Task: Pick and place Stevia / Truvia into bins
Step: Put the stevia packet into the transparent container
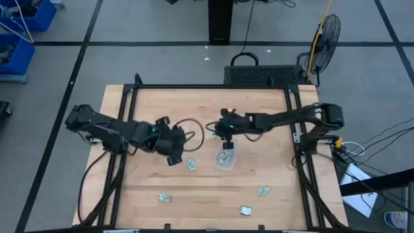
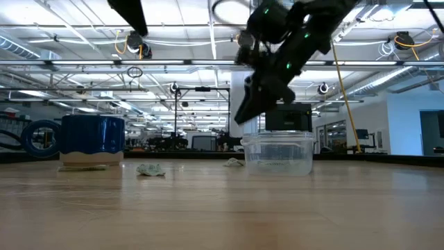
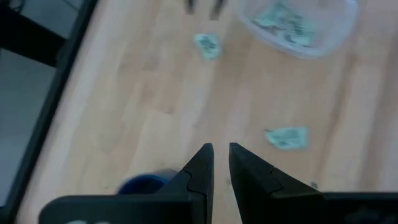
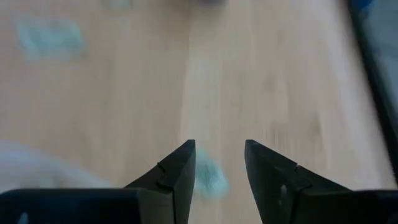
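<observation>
The clear tub [image 1: 226, 156] stands mid-table on its base with several pale green packets [image 3: 287, 26] inside. My right gripper [image 4: 221, 155] is open and hovers above the table just beyond the tub's far side [image 2: 248, 111], fingers slanting down. A loose packet [image 4: 210, 178] lies flat on the wood below its fingers, untouched. My left gripper [image 3: 221, 154] hangs above the table left of the tub [image 1: 173, 159], holding nothing, with only a narrow gap between its fingers. More packets lie flat on the table [image 1: 191, 165] [image 1: 164, 197] [image 1: 262, 191] [image 1: 245, 210].
A dark blue mug [image 2: 93, 141] stands on the table's left part, under my left arm, with its rim showing in the left wrist view [image 3: 143, 183]. A crumpled packet [image 2: 151, 169] lies between mug and tub. Black frame rails [image 1: 116, 175] border the table's sides.
</observation>
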Tool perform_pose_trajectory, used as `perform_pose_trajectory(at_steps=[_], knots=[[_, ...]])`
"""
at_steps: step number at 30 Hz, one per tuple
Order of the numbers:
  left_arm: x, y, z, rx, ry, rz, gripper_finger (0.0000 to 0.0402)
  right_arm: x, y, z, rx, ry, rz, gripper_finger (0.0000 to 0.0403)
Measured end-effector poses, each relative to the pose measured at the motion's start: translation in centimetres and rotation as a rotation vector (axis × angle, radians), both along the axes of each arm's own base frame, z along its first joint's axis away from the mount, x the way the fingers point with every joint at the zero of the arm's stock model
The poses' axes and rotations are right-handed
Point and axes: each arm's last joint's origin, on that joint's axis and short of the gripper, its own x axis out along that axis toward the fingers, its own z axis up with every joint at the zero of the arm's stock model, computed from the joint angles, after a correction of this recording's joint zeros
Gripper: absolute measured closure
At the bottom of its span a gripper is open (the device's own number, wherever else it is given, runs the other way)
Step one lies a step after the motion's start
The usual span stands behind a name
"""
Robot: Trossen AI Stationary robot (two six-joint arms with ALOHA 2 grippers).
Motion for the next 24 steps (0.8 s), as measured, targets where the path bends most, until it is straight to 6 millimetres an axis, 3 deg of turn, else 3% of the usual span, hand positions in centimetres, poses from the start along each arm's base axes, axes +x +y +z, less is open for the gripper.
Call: perform_pose_trajectory(at_steps=[3, 10, 17, 24], knots=[[-0.6, -1.6, 0.0, -0.015, -0.013, -0.018, 0.0344, 0.6, -1.1, -1.1, 0.023, 0.103, 0.023, 0.0268], [-2.3, -4.1, 0.5, 0.011, -0.079, -0.005, 0.0344, 1.8, -3.9, -2.5, 0.114, 0.112, 0.024, 0.0268], [-4.2, -5.6, 0.8, -0.001, -0.077, -0.023, 0.0344, 0.9, -5.7, -2.4, 0.109, 0.170, 0.043, 0.0268], [-5.3, -6.6, 0.6, 0.043, -0.034, -0.079, 0.0344, 1.0, -6.9, -1.8, 0.227, 0.069, 0.115, 0.0268]])
